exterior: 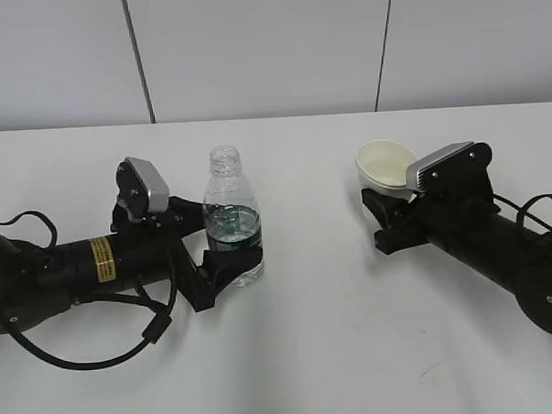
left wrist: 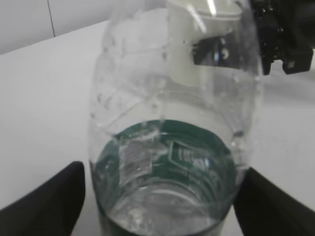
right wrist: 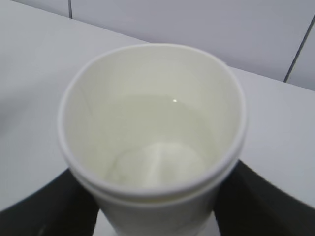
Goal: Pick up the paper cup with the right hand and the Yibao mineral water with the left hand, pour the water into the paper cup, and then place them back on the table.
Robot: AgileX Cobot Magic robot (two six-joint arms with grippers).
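Bottle (exterior: 231,216) and cup (exterior: 385,166), well apart

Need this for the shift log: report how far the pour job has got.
Pouring looks done: water sits in the paper cup. The Yibao mineral water is back on the table between the left hand fingers, the cup still in the right hand. Left: letting go.

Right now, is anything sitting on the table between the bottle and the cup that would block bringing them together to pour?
Nothing visible does. The stretch of table between the bottle and the cup is bare. The left gripper brackets the bottle and the right gripper brackets the cup.
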